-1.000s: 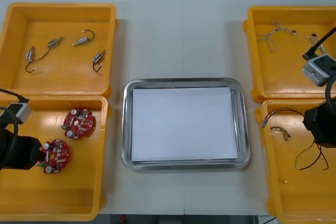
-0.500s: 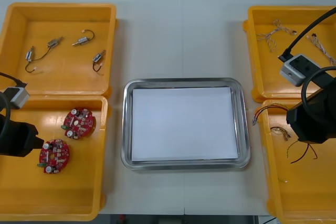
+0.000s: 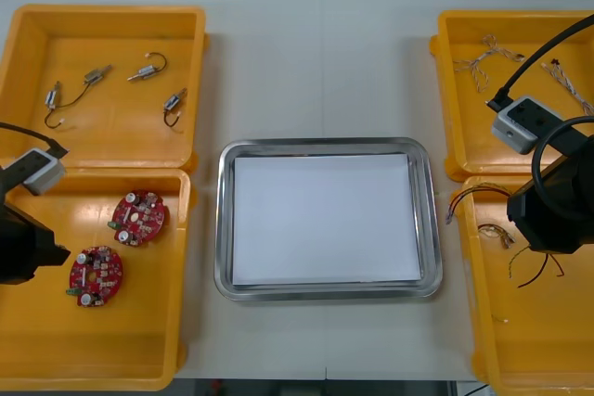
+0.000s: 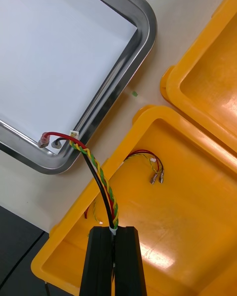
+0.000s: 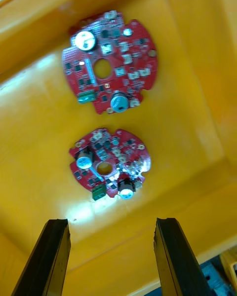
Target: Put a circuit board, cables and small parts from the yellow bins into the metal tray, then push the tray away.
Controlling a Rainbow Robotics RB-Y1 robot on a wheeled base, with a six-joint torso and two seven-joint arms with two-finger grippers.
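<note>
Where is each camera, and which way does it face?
Front: overhead, looking steeply down at the table; both arms show.
Left wrist: on that arm, facing circuit boards; open left claw shows.
Right wrist: on that arm, facing a yellow bin; right claw grips a cable.
Front and right wrist share the metal tray.

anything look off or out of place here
Nothing is spilled or damaged. The one thing out of its bin is the red and yellow cable, clamped in the right gripper; its loose ends hang past the yellow bin wall toward the metal tray. The left gripper hangs open over two circuit boards lying flat.
</note>
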